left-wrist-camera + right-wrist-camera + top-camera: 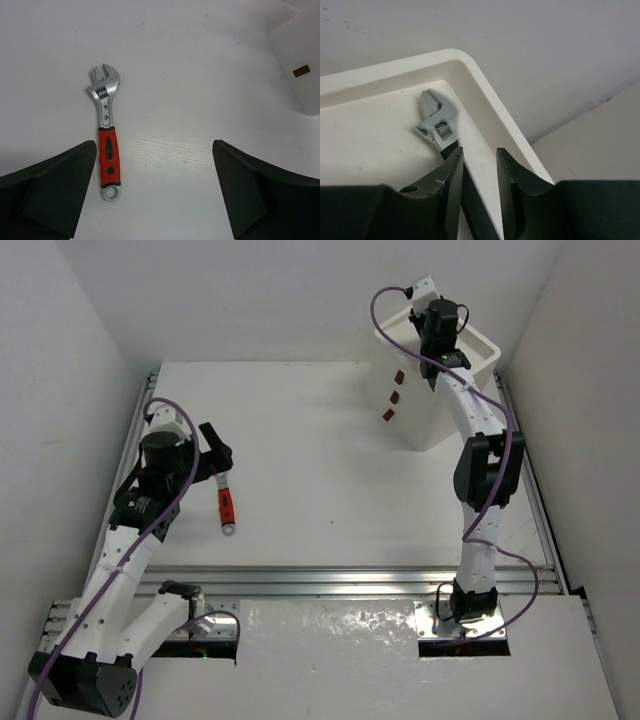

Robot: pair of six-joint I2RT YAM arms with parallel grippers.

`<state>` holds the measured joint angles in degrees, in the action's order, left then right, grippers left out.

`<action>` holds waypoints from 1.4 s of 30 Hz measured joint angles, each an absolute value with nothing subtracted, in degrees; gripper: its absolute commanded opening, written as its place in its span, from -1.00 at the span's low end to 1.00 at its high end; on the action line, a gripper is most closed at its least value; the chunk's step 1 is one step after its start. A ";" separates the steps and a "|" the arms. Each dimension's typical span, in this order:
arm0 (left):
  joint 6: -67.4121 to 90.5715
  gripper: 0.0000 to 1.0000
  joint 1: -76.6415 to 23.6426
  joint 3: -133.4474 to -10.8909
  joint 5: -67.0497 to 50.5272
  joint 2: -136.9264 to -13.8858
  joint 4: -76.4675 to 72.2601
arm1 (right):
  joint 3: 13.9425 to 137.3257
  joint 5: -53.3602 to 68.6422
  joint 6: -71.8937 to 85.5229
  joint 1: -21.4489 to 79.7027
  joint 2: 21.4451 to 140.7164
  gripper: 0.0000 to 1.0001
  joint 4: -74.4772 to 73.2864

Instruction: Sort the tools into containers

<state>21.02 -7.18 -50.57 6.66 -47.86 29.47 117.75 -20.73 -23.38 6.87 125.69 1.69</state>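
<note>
A red-handled adjustable wrench (227,505) lies flat on the table at the left, its head pointing away in the left wrist view (107,150). My left gripper (218,448) hovers high above the table, open wide (154,146), with the wrench near its left finger. The white container (430,420) with three dark red tabs stands at the far right. My right gripper (437,340) reaches into its recessed top. There a black-handled wrench (436,120) lies in the tray corner along the rim (470,70). The right gripper (479,150) stands open, the handle beside its left finger with a gap to the other.
White walls close in the table on the left, back and right. A metal rail (340,580) runs along the near edge in front of the arm bases. The container's corner (300,55) shows at the right of the left wrist view.
</note>
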 measured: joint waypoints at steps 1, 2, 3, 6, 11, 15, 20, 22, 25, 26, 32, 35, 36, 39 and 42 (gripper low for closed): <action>20.99 0.99 -7.18 -50.57 6.61 -47.86 29.47 | 117.75 -20.71 -23.33 6.87 125.69 -0.32 1.69; 20.99 1.00 -7.18 -50.57 6.57 -47.86 29.47 | 117.75 -20.69 -23.29 6.87 125.69 -0.19 1.76; 20.99 1.00 -7.18 -50.57 6.57 -47.86 29.45 | 117.75 -20.67 -23.07 6.87 125.69 -0.11 2.00; 20.99 0.99 -7.18 -50.57 6.55 -47.86 29.45 | 117.75 -20.56 -22.72 6.85 125.69 -0.05 2.33; 20.97 1.00 -7.18 -50.57 6.59 -47.86 29.41 | 117.93 -19.86 -20.25 6.87 125.47 0.09 0.69; 21.34 1.00 -7.18 -50.57 7.49 -49.06 29.36 | 117.99 -17.54 -16.34 7.77 123.46 0.70 -5.23; 24.86 1.00 -7.16 -52.07 8.71 -57.08 30.46 | 117.99 -17.39 -13.91 13.85 116.11 0.98 -14.17; 26.94 1.00 -7.16 -52.99 8.62 -61.19 31.03 | 117.99 -15.03 -11.68 18.00 111.83 0.98 -18.94; 30.59 0.99 -6.37 -54.04 6.48 -70.94 30.20 | 112.38 -5.04 -5.72 23.38 102.52 0.98 -22.24; 31.42 0.92 -5.54 -54.04 4.34 -73.60 29.61 | 107.39 -1.45 -3.90 24.08 98.13 0.98 -22.06; 35.14 0.94 -1.23 -55.94 3.70 -89.52 28.80 | 82.54 11.55 6.66 22.83 82.15 0.98 -18.87; 35.99 0.92 -1.04 -58.98 5.89 -94.28 29.89 | 73.34 15.97 11.16 23.16 81.23 0.98 -16.47; 36.12 0.92 -1.04 -60.45 6.37 -96.18 29.89 | 70.57 17.30 12.64 23.51 81.28 0.98 -16.01; 36.36 0.83 -1.02 -63.61 6.96 -101.89 28.75 | 64.55 19.99 15.57 25.08 81.28 0.98 -15.79; 36.47 0.55 -0.86 -63.94 7.77 -104.31 28.84 | 61.76 21.15 16.60 26.83 80.36 0.98 -15.03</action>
<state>36.47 -0.86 -63.94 7.77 -104.31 28.84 61.76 21.15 16.60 26.83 80.36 -15.03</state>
